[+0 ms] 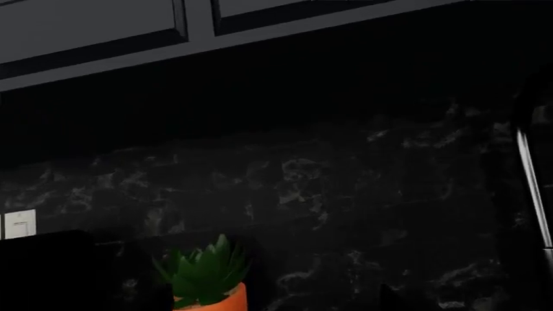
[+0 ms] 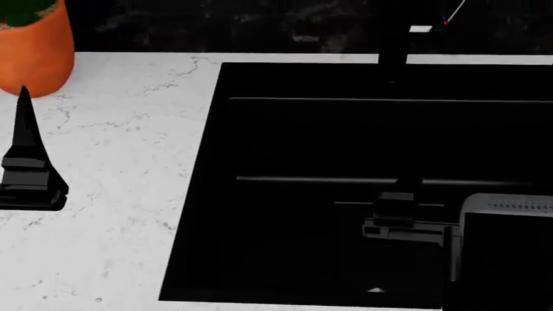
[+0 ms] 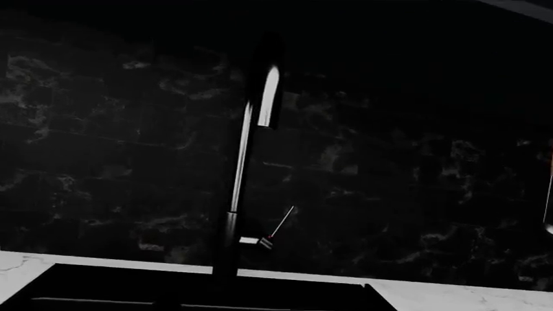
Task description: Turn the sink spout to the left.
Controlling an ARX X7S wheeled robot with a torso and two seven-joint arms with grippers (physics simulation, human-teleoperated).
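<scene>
Here:
Sink spout (image 3: 245, 168): upright behind the sink (image 2: 363, 129), at the worktop's (image 2: 112, 194) back edge.
Left jaws (image 2: 26, 162): over the worktop, well apart from the spout; state unclear.
Right jaws (image 2: 402, 217): above the basin, short of the spout; state unclear.

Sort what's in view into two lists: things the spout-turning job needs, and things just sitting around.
For the job:
- sink spout
- sink
- right gripper, over the basin
- left gripper, over the counter

Just sitting around:
- potted plant in its orange pot
- marble counter
- wall switch plate
</scene>
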